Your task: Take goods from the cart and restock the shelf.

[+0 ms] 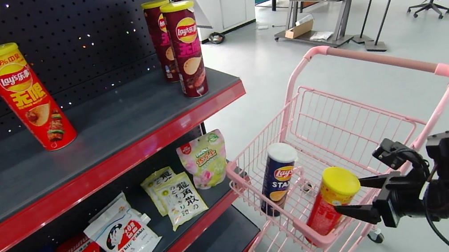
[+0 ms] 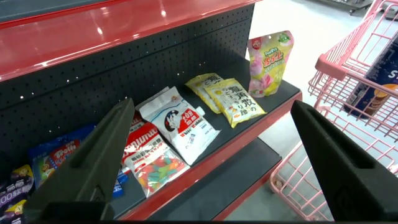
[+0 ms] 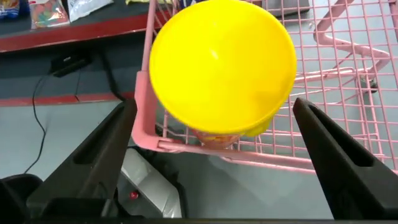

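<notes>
Cardboard, we judge, makes up the red chip can (image 1: pixel 332 206) with its yellow plastic lid. That would make it light, stiff along its length, easy to dent if squeezed hard, and smooth enough to slip. It leans tilted in the near corner of the pink cart (image 1: pixel 380 58), lid uppermost, against the wire wall. The right claw (image 1: pixel 349 195) is spread wide at lid height, one finger on each side, and we see no contact yet. We would take hold on the tube just below the lid, since the lid itself could pop off. A moderate squeeze across the round body should do.

A dark blue chip can (image 1: pixel 278 178) with a white lid stands just beside it in the cart, and the cart's thick rim runs close under the claw. Both crowd any lower grip.

On the upper shelf (image 1: pixel 123 115) a matching red can (image 1: pixel 24 97) stands well apart from two maroon cans (image 1: pixel 187 48), leaving bare board between them. The left claw (image 2: pixel 212 104) is also spread, empty, facing the snack bags (image 2: pixel 180 124) on the lower shelf.
</notes>
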You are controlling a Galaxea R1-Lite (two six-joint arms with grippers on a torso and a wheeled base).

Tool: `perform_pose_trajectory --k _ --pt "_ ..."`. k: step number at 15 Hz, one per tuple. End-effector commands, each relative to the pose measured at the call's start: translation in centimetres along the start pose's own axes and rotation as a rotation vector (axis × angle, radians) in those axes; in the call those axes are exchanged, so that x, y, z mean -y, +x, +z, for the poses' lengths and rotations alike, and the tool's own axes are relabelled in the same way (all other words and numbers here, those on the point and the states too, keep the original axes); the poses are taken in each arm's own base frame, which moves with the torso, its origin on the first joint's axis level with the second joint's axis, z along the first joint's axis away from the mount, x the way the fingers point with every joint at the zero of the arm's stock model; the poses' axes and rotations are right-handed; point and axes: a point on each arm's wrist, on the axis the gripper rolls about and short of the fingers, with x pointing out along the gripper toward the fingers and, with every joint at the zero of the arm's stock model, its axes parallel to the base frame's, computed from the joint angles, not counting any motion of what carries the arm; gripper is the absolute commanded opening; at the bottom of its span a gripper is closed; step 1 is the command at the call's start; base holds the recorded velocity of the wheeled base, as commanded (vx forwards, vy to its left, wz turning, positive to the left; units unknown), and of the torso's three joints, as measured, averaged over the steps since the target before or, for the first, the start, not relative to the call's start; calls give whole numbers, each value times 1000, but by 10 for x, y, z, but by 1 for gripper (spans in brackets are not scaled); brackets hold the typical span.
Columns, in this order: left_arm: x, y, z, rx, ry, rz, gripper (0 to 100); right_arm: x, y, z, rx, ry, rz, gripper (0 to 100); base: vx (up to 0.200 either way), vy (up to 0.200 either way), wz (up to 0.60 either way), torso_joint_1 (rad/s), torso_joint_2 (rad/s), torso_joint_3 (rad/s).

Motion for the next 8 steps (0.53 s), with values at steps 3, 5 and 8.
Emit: perform_pose_trajectory --k 3,5,8 --pt "0 0 0 0 0 1 100 7 15 2 -9 4 10 100 0 0 0 0 0 0" --pt "0 0 0 0 0 1 100 6 18 2 -12 1 20 100 0 0 0 0 0 0" --pt "0 0 0 0 1 1 100 8 23 1 -20 4 24 100 0 0 0 0 0 0"
